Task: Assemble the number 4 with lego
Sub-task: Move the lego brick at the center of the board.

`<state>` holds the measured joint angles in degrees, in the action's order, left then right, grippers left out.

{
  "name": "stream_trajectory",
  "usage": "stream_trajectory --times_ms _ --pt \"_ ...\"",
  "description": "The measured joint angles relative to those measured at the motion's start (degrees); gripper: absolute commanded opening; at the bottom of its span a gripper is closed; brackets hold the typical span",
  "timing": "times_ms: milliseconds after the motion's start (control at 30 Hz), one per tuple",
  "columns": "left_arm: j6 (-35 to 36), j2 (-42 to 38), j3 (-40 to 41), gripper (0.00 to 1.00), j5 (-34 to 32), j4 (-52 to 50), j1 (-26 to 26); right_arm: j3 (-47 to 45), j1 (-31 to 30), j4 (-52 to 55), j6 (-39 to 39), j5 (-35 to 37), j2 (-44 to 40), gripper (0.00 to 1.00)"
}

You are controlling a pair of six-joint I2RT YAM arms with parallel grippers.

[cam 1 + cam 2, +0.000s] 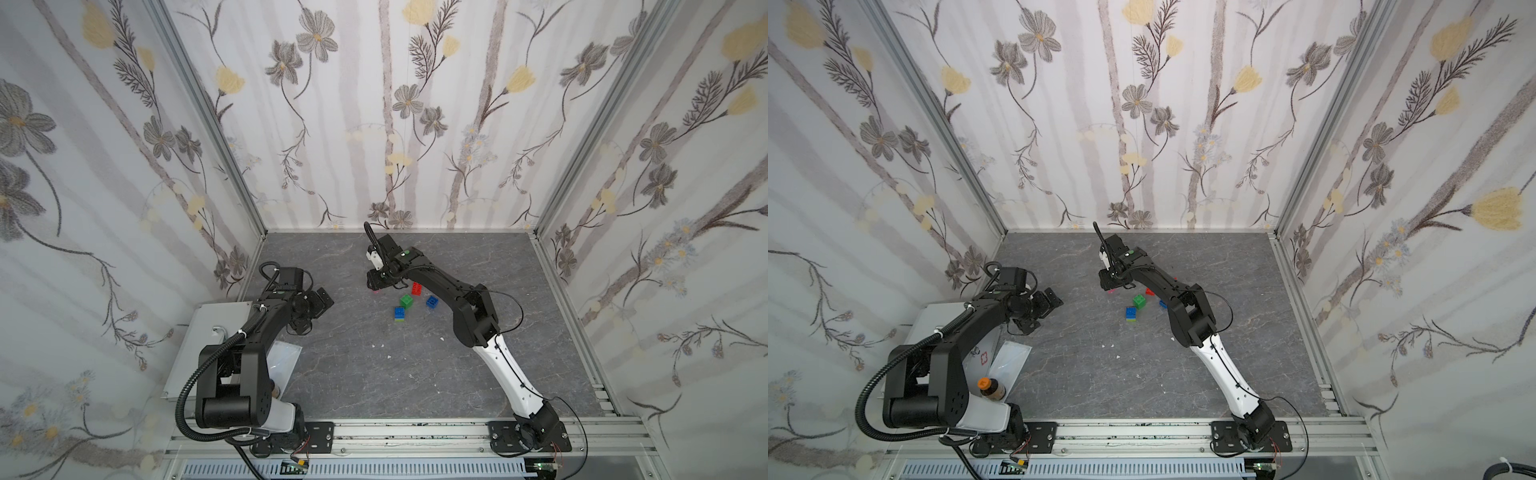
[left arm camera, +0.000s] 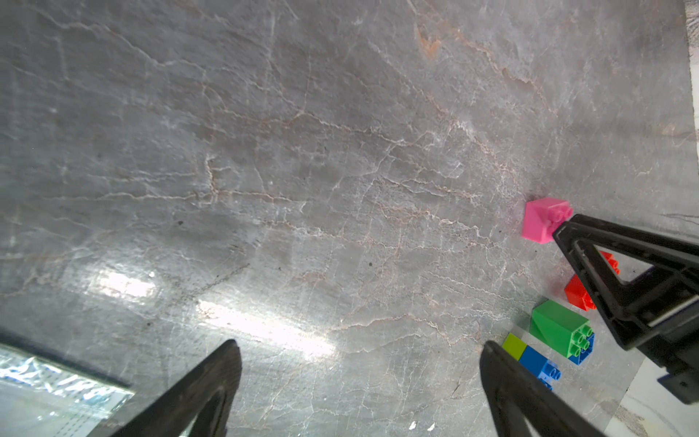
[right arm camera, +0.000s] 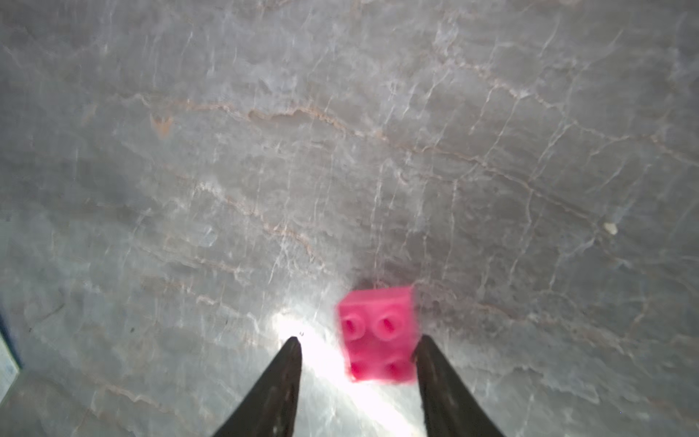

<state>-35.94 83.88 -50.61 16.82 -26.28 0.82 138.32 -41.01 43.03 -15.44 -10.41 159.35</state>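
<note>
A pink brick (image 3: 376,336) lies studs-up on the grey table, between the jaws of my right gripper (image 3: 359,340). It sits close against one fingertip (image 3: 425,348), with a clear gap to the other, so the right gripper is open. In a top view the right gripper (image 1: 374,284) points down at mid-table and mostly hides the pink brick (image 1: 377,292). Just right of it lie a red brick (image 1: 417,288), a dark green brick (image 1: 407,301), a blue brick (image 1: 432,302) and a blue-on-lime pair (image 1: 400,313). My left gripper (image 2: 360,345) hangs wide open and empty at the left.
A clear plastic bag (image 1: 284,357) and a pale flat box (image 1: 208,332) lie by the left arm's base, with a brown bottle (image 1: 990,388) beside them. Flowered walls close in three sides. Small white crumbs (image 1: 379,345) dot the table.
</note>
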Motion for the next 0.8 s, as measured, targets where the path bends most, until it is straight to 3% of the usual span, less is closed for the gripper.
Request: stream_trajectory --times_ms 133,300,500,800 --pt "0.22 0.61 -0.17 1.00 0.35 0.11 0.57 0.33 -0.35 -0.28 -3.13 -0.09 0.79 0.46" --pt "0.46 0.76 -0.13 1.00 1.01 0.24 0.76 0.02 -0.59 -0.44 -4.83 0.26 0.59 0.49" --pt "0.79 2.38 0.24 1.00 4.11 1.99 -0.07 -2.34 -2.91 0.20 -3.80 1.64 -1.14 0.36" --pt "1.16 2.73 0.76 1.00 4.94 2.08 -6.32 -26.99 -5.51 -4.46 -3.80 2.91 -15.85 0.30"
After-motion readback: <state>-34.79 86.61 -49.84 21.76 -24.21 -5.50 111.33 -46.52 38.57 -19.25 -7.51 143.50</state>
